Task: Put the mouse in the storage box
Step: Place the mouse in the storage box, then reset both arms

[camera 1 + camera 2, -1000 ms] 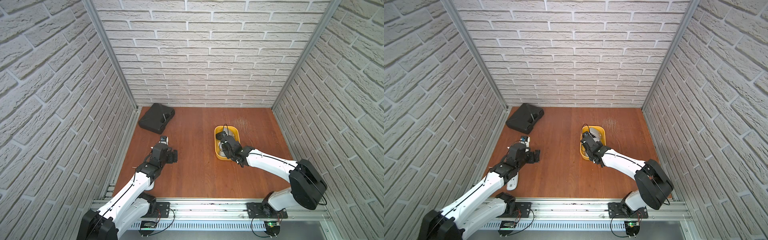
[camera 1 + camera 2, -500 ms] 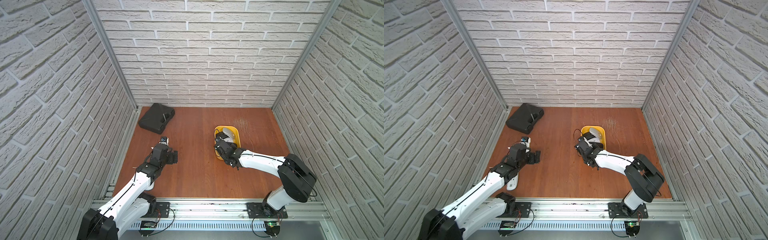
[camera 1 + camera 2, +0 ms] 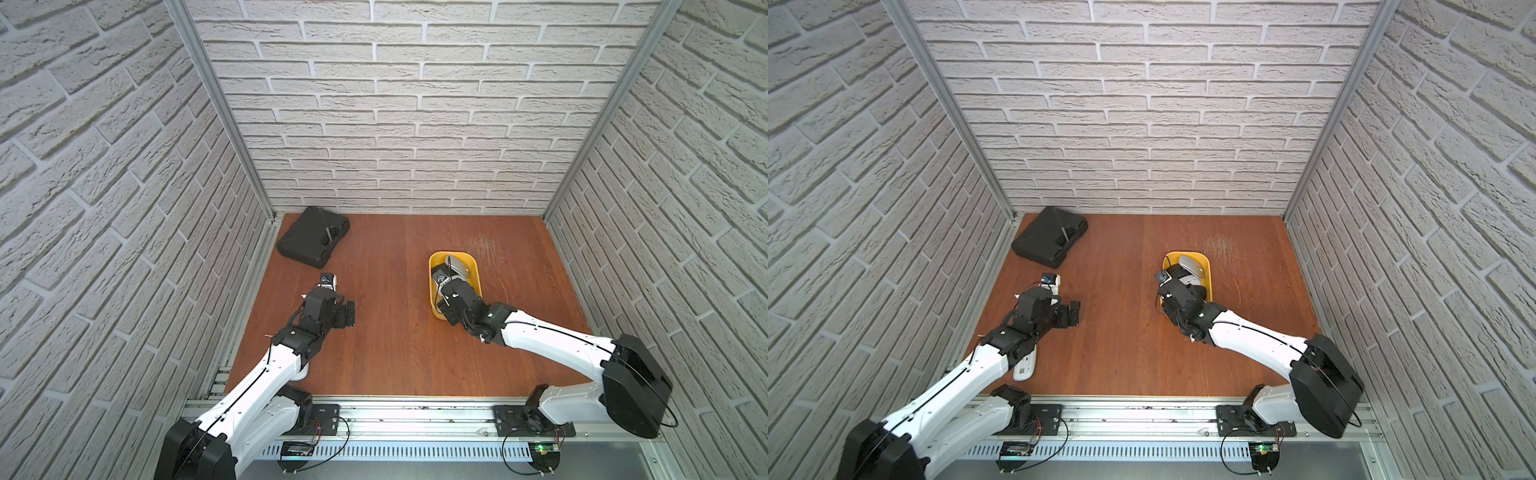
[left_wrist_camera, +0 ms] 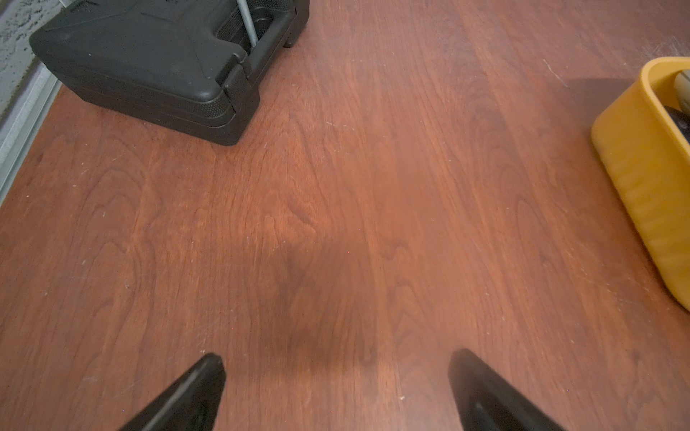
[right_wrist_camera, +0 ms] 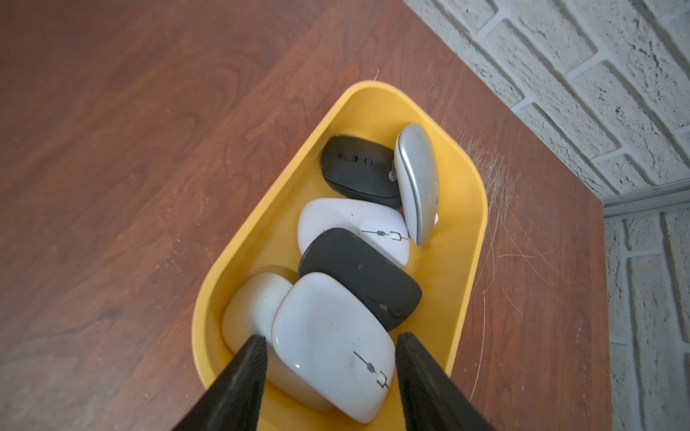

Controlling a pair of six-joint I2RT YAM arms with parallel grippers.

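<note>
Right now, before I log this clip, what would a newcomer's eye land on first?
The yellow storage box, right of the middle of the table, is heaped with mice in black, white and silver. The right gripper hangs over its near end, jaws apart either side of the topmost white mouse. At the far left a black hard case lies by the back wall, and the left gripper hovers open over bare wood.

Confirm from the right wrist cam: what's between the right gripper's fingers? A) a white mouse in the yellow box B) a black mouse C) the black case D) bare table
A: the white mouse lies in the storage box, flanked by the fingers of the right gripper.
</note>
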